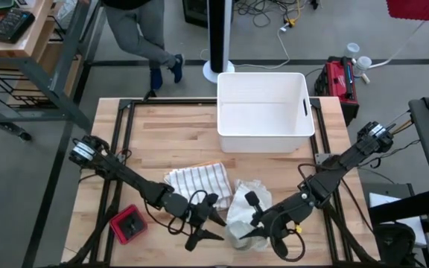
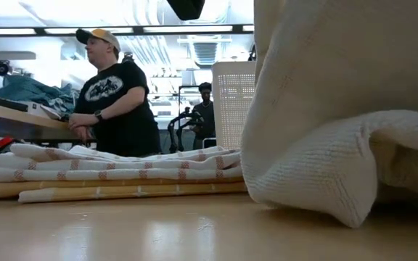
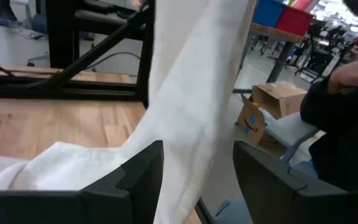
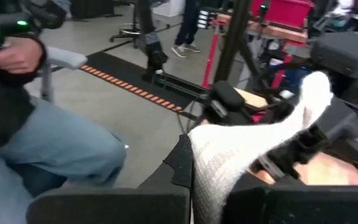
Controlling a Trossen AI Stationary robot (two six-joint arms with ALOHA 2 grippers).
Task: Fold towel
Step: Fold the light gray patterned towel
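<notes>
While draped, towel (image 1: 243,212) hangs seemingly lengthwise from right end effector (image 1: 263,227)

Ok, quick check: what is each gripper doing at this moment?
Left gripper: open, white towel hanging between its fingers, not clamped.
Right gripper: shut on the white towel.

Your left gripper (image 3: 197,174) stands with both dark fingers (image 3: 143,171) spread apart at the bottom of the frame, a white towel (image 3: 191,93) hanging between them from the top. Wooden table (image 3: 48,124) at left; a cardboard box (image 3: 272,102) and a person's dark sleeve (image 3: 344,124) at right.
</notes>
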